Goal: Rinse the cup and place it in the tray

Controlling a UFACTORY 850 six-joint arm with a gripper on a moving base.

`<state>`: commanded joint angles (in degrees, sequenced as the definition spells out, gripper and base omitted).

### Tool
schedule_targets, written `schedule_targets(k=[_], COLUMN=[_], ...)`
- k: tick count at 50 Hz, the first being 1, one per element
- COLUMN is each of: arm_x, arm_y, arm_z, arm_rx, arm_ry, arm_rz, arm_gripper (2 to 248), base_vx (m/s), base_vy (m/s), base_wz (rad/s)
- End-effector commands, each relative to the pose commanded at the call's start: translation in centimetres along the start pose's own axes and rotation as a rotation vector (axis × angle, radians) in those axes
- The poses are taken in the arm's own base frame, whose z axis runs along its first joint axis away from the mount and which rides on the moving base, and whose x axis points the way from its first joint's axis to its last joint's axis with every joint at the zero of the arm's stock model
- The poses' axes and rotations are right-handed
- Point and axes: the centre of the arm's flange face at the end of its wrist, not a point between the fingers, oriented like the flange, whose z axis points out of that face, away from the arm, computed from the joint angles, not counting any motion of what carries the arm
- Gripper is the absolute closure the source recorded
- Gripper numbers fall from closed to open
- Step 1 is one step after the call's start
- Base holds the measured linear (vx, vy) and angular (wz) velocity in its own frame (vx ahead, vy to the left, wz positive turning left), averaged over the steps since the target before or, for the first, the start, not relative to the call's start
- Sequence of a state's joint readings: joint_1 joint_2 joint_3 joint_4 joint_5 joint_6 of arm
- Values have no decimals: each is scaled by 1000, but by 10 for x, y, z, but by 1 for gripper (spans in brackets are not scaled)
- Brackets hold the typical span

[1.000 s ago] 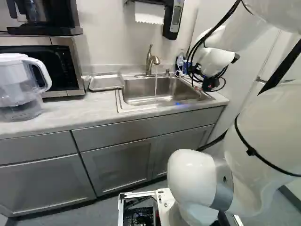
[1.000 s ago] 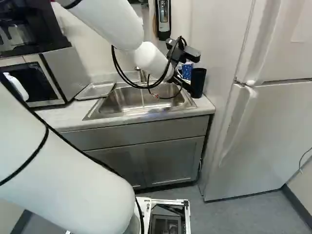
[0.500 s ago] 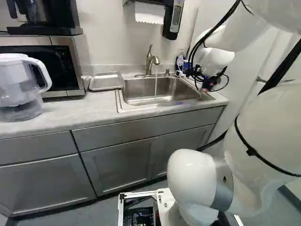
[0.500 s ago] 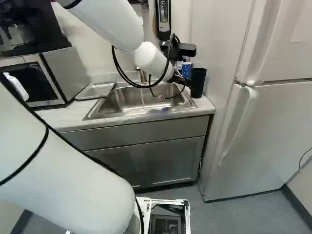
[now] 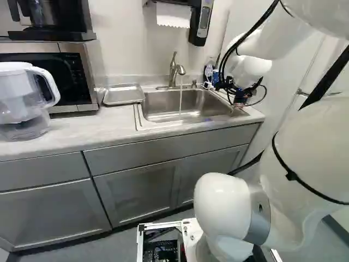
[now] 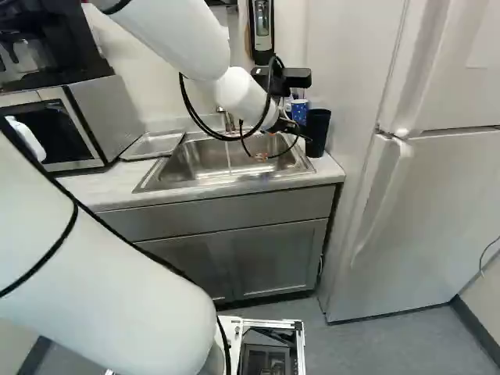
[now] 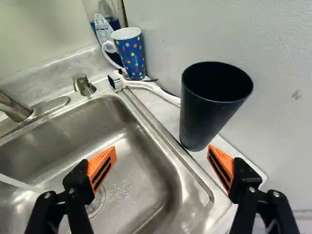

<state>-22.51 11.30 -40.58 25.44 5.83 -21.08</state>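
In the right base view my gripper (image 6: 291, 126) is over the sink's right side, near the black cup (image 6: 316, 133). Seen from the wrist, the gripper (image 7: 162, 150) stands wide open with nothing between its orange pads. Upright on the strip beside the sink, the black cup (image 7: 209, 107) is ahead of the finger nearer the wall. A blue dotted mug (image 7: 132, 56) stands farther ahead, in the corner. Water runs from the faucet (image 5: 177, 69) into the sink (image 5: 155, 116). The metal tray (image 5: 123, 102) lies on the counter left of the sink.
A white-handled brush (image 7: 153, 88) lies between mug and black cup, by a bottle (image 7: 103, 24). The wall (image 7: 287, 97) rises close beside the cup. A microwave (image 5: 82, 73) and a water pitcher (image 5: 22, 101) stand left of the tray; a refrigerator (image 6: 437, 203) stands at the right.
The wrist has turned, its black mount shifting left and slightly up in the right base view; the gripper has moved slightly. The base, the black cup and the tray have stayed put.
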Motion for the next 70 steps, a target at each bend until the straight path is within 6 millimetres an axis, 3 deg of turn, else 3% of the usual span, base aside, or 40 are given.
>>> schedule_targets(k=[25, 53, 70], arm_x=[-6, 9, 13], arm_y=[15, 34, 36], arm_z=[23, 33, 33], arm_rx=[-34, -96, -113], arm_ry=[-38, 39, 82], arm_rz=[17, 35, 33], arm_gripper=[3, 3, 3], base_vx=[0, 0, 0], base_vy=[0, 0, 0], base_wz=[0, 0, 0])
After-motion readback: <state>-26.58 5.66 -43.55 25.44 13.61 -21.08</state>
